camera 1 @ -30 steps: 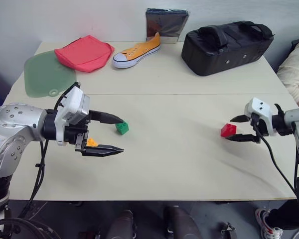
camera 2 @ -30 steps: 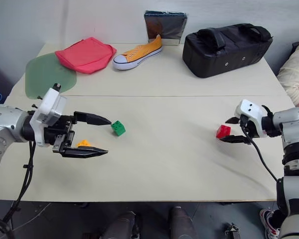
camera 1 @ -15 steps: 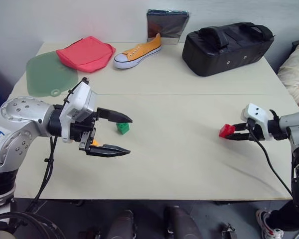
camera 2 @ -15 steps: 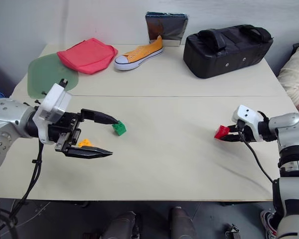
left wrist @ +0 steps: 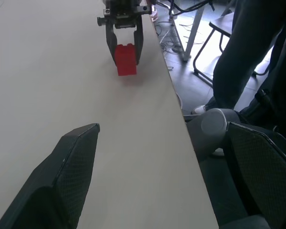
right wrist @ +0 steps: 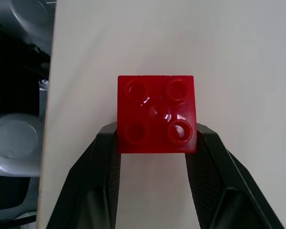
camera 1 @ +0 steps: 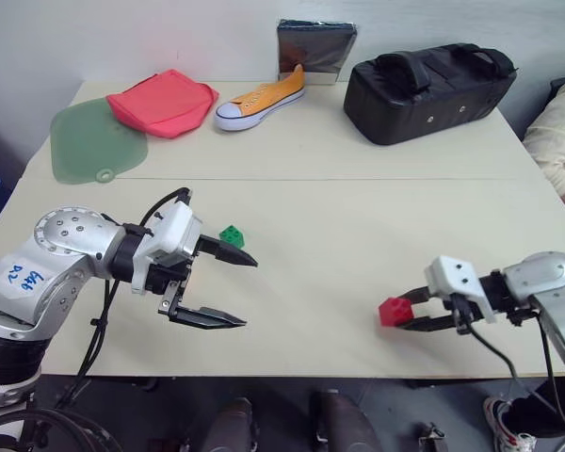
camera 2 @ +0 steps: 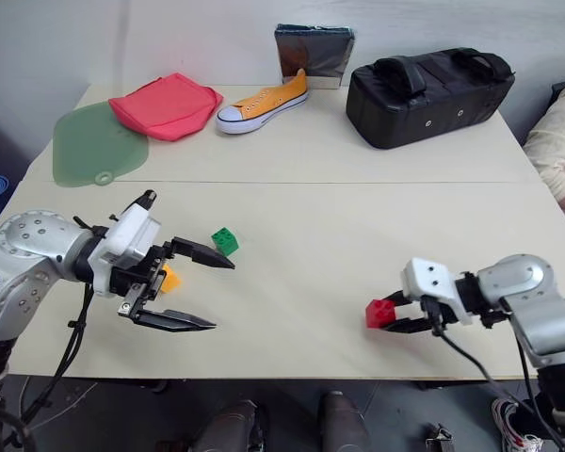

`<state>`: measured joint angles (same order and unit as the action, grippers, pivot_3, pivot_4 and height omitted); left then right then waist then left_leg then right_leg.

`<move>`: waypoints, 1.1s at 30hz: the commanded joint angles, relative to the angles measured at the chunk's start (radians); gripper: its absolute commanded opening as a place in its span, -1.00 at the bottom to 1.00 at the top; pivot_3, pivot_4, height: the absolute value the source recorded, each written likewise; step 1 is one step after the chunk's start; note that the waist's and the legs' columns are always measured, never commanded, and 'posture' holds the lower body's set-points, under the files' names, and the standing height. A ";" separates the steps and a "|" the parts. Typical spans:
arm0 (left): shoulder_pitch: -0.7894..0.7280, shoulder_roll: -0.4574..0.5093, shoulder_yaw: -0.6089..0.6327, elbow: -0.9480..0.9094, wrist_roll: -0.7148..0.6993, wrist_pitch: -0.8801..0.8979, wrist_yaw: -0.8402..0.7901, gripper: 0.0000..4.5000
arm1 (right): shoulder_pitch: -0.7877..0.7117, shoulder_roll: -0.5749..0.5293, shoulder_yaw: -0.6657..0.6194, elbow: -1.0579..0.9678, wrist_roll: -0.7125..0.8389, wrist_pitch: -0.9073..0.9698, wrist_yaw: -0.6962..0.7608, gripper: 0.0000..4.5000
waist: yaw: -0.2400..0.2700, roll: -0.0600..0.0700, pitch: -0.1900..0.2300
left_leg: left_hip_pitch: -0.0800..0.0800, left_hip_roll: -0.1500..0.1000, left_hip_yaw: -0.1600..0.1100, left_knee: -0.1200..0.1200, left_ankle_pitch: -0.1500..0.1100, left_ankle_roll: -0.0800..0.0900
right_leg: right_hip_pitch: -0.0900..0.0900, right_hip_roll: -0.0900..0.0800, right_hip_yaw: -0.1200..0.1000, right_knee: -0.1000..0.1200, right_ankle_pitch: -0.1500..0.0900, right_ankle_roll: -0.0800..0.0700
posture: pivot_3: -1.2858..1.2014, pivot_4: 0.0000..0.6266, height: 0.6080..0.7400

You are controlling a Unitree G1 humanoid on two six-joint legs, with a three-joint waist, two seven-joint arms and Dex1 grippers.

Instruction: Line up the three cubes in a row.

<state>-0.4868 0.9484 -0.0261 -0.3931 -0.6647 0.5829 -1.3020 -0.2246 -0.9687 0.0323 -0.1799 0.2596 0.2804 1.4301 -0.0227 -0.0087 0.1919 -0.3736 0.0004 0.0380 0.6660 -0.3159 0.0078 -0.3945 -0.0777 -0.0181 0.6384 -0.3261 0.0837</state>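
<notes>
The red cube [camera 1: 392, 311] is clamped between the fingers of my right gripper [camera 1: 404, 312], which is shut on it low over the table near the front edge, right of centre. The right wrist view shows its studded top [right wrist: 156, 113] between the two fingers [right wrist: 105, 143]. The green cube [camera 1: 231, 235] rests on the table left of centre. The orange-yellow cube [camera 2: 169, 279] lies just behind my left gripper [camera 1: 237, 293], which is open and empty with its upper fingertip close to the green cube. The left wrist view looks across the table at the red cube [left wrist: 126, 59].
At the back of the table lie a green mat [camera 1: 94, 141], a red cloth [camera 1: 165, 99], an orange shoe [camera 1: 259, 97], a dark foil packet [camera 1: 315, 42] and a black bag [camera 1: 428, 87]. A person's sleeve [camera 1: 560, 132] is at the right edge.
My right gripper shut on the red cube and carried it left and toward the front edge. My left gripper dropped a little and shifted right, staying open.
</notes>
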 commanded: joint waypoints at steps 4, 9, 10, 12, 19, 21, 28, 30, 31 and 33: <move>-0.003 0.002 -0.029 -0.023 0.034 -0.060 -0.048 1.00 | 0.003 -0.001 0.012 -0.088 0.011 0.006 -0.045 -0.35 | 0.000 0.000 0.000 | 0.000 0.000 0.000 0.000 0.000 0.000 | 0.000 0.000 0.000 0.000 0.000 0.000 | 0.03 -0.52 1.00; -0.016 -0.014 -0.037 -0.017 0.043 -0.065 -0.049 1.00 | 0.026 0.003 0.057 -0.115 -0.001 -0.009 -0.053 -0.35 | 0.001 0.000 0.000 | 0.000 0.000 0.000 0.000 0.000 0.001 | 0.000 0.000 0.000 -0.001 0.000 0.000 | 0.03 -0.52 1.00; -0.016 -0.016 -0.038 -0.017 0.045 -0.066 -0.048 1.00 | 0.027 0.013 0.068 -0.119 -0.010 0.000 -0.073 -0.35 | 0.001 0.000 0.000 | 0.000 0.000 0.000 0.000 0.000 0.001 | 0.000 0.000 0.000 0.000 0.000 0.000 | 0.03 -0.52 1.00; -0.016 -0.020 -0.039 -0.017 0.052 -0.068 -0.046 1.00 | 0.019 0.026 0.084 -0.113 -0.026 -0.005 -0.097 -0.35 | 0.001 0.000 0.000 | 0.000 0.000 0.000 0.000 0.000 0.001 | 0.000 0.000 0.000 0.000 0.000 0.000 | 0.03 -0.52 1.00; -0.012 -0.020 -0.034 -0.020 0.056 -0.067 -0.042 1.00 | 0.037 0.010 0.093 -0.103 -0.046 -0.040 -0.095 -0.19 | 0.001 0.000 0.000 | 0.000 0.000 0.000 0.000 0.000 0.001 | 0.000 0.000 0.000 0.000 0.000 0.000 | 0.03 -0.52 1.00; -0.014 -0.022 -0.034 -0.017 0.059 -0.067 -0.038 1.00 | 0.033 0.014 0.094 -0.098 -0.052 -0.041 -0.101 0.11 | 0.001 0.000 0.000 | 0.000 0.000 0.000 0.000 0.000 0.001 | 0.000 0.000 0.000 0.000 0.000 0.000 | 0.03 -0.52 1.00; 0.011 -0.031 -0.003 -0.014 0.043 -0.029 0.022 1.00 | 0.052 -0.004 0.062 -0.129 -0.025 -0.033 -0.095 0.99 | 0.001 0.000 0.000 | 0.000 0.000 0.000 0.000 0.000 0.001 | 0.000 0.000 0.000 0.000 0.000 0.000 | 0.03 -0.52 1.00; 0.100 -0.024 0.075 -0.033 0.026 0.001 0.085 1.00 | 0.045 -0.021 -0.006 -0.144 0.052 -0.006 -0.074 0.99 | 0.000 0.000 0.000 | 0.000 0.000 0.000 0.000 0.000 0.001 | 0.000 0.000 0.000 0.000 0.000 0.000 | 0.03 -0.52 1.00; 0.131 -0.020 0.103 -0.042 0.020 0.010 0.105 1.00 | 0.043 -0.026 -0.028 -0.149 0.080 0.002 -0.066 0.99 | -0.005 0.000 0.000 | 0.000 0.000 0.000 0.000 0.000 0.001 | 0.000 0.000 0.000 0.000 0.000 0.000 | 0.03 -0.52 1.00; 0.233 -0.013 0.193 -0.071 0.014 0.028 0.150 1.00 | 0.023 -0.035 -0.087 -0.153 0.169 0.046 -0.045 0.99 | -0.006 -0.001 0.000 | 0.000 0.001 0.000 -0.001 0.000 0.001 | 0.000 0.000 0.000 0.003 0.000 0.000 | 0.03 -0.52 1.00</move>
<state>-0.2927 0.9193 0.0767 -0.4200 -0.6276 0.5993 -1.1886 -0.1839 -0.9870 0.0133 -0.2902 0.3434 0.2982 1.3649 -0.0292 -0.0093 0.1922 -0.3733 0.0024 0.0378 0.6647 -0.3162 0.0092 -0.3944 -0.0771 -0.0179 0.6410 -0.3261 0.0836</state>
